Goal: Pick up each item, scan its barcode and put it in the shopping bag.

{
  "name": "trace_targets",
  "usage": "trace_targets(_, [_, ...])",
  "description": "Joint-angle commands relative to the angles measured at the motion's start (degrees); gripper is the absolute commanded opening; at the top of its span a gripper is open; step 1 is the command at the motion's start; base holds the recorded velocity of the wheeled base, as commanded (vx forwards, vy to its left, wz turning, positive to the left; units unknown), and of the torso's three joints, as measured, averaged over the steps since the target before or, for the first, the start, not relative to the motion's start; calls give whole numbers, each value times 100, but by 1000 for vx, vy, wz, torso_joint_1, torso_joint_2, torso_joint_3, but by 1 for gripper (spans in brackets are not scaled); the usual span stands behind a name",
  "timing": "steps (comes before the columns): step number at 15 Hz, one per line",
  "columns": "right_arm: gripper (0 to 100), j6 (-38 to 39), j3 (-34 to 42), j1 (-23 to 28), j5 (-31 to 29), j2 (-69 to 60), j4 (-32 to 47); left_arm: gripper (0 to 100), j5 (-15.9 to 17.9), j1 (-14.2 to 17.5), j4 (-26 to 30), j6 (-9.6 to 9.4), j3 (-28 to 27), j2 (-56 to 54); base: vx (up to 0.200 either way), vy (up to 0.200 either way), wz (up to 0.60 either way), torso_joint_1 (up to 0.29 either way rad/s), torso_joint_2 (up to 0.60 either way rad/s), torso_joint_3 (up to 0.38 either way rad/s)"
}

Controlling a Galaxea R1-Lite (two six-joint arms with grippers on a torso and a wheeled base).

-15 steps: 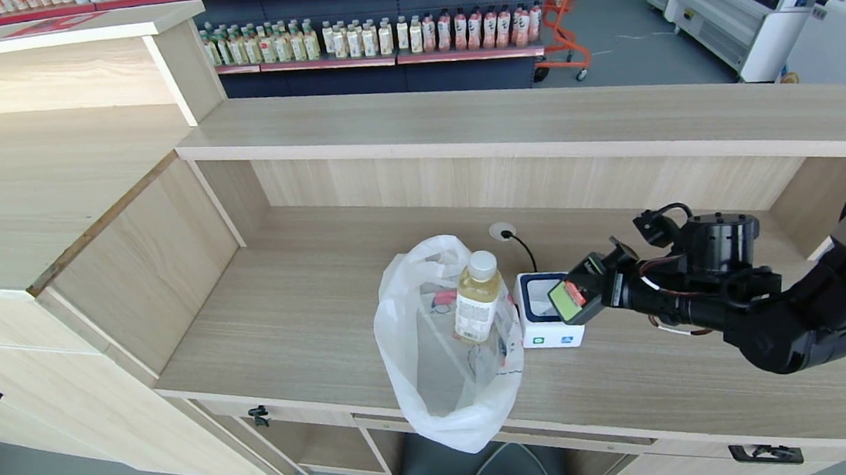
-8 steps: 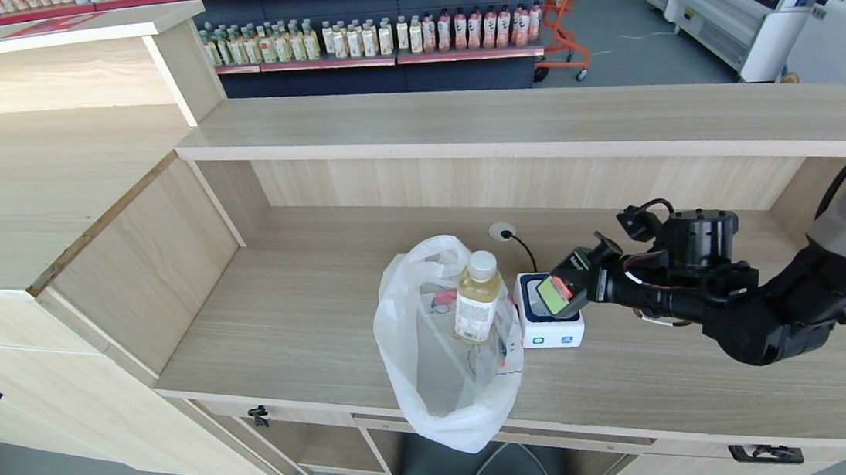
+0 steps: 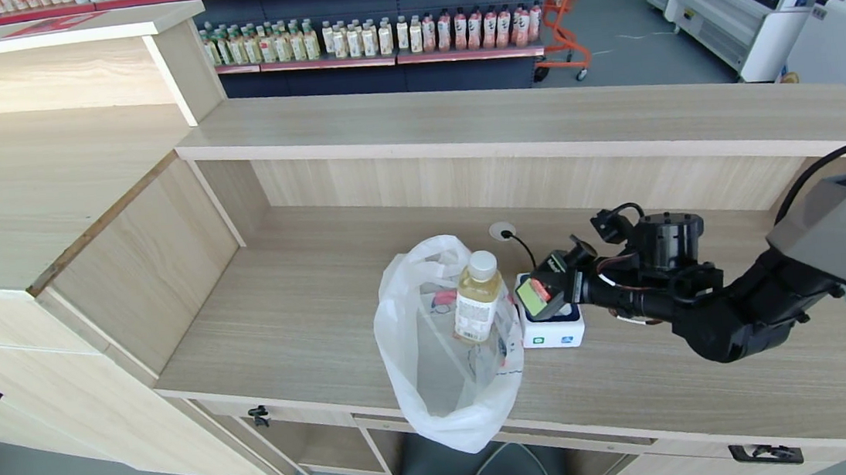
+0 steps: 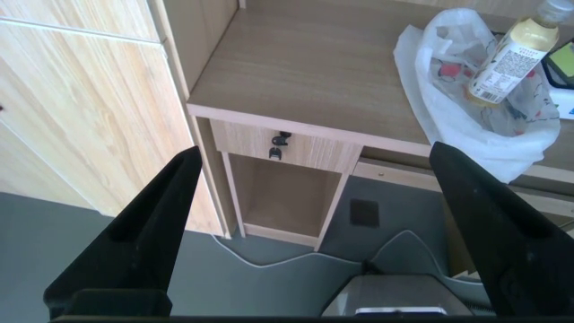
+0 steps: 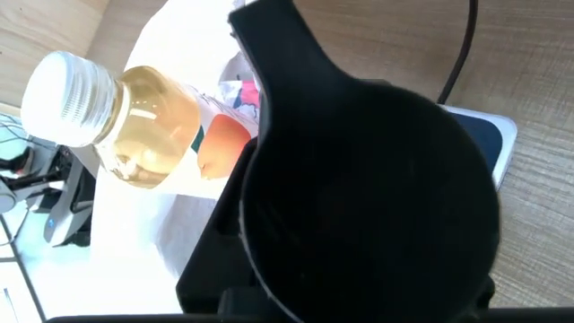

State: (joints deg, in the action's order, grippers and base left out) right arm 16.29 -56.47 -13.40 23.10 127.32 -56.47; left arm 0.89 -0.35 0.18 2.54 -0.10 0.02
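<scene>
A small green and orange item [image 3: 533,294] is held at the tip of my right gripper [image 3: 546,288], which is shut on it just above the white scanner [image 3: 553,327]. The white shopping bag [image 3: 441,348] stands open left of the scanner, with a bottle of yellow drink [image 3: 478,298] upright in it. From the right wrist, the bottle [image 5: 134,126], the bag [image 5: 126,247] and the scanner's corner [image 5: 499,136] show past a dark round shape close to the camera. My left gripper [image 4: 318,238] hangs open higher than the counter top, off to the side of the bag [image 4: 448,108].
The scanner's black cable [image 3: 523,247] runs to a hole in the counter [image 3: 306,311]. A raised shelf [image 3: 536,126] borders the back and a side panel [image 3: 145,256] the left. Drawers [image 4: 287,148] lie under the front edge.
My right arm has carried the green item to the left, from beside the scanner to above it. Bag, bottle and scanner have stayed put.
</scene>
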Motion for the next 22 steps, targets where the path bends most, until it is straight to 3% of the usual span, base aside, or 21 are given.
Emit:
trace_targets(1, [0, -3, -137, -31, -7, 127, 4, 100, -1, 0, -1, 1, 1, -2, 0, 0, 0, 0, 0, 0])
trace_targets(5, [0, -11, -488, -58, -210, 302, 30, 100, -1, 0, -1, 1, 1, -2, 0, 0, 0, 0, 0, 0])
trace_targets(14, [0, -64, -13, -23, -210, -251, 13, 100, -1, 0, -1, 1, 1, -2, 0, 0, 0, 0, 0, 0])
trace_targets(17, [0, -1365, 1261, 320, -851, -1658, -93, 100, -1, 0, -1, 1, 1, -2, 0, 0, 0, 0, 0, 0])
trace_targets(19, [0, -3026, 2316, 1146, -895, -2809, -101, 100, -1, 0, -1, 1, 1, -2, 0, 0, 0, 0, 0, 0])
trace_targets(22, [0, -4898, 3045, 2386, -895, -3697, -180, 100, -1, 0, -1, 1, 1, -2, 0, 0, 0, 0, 0, 0])
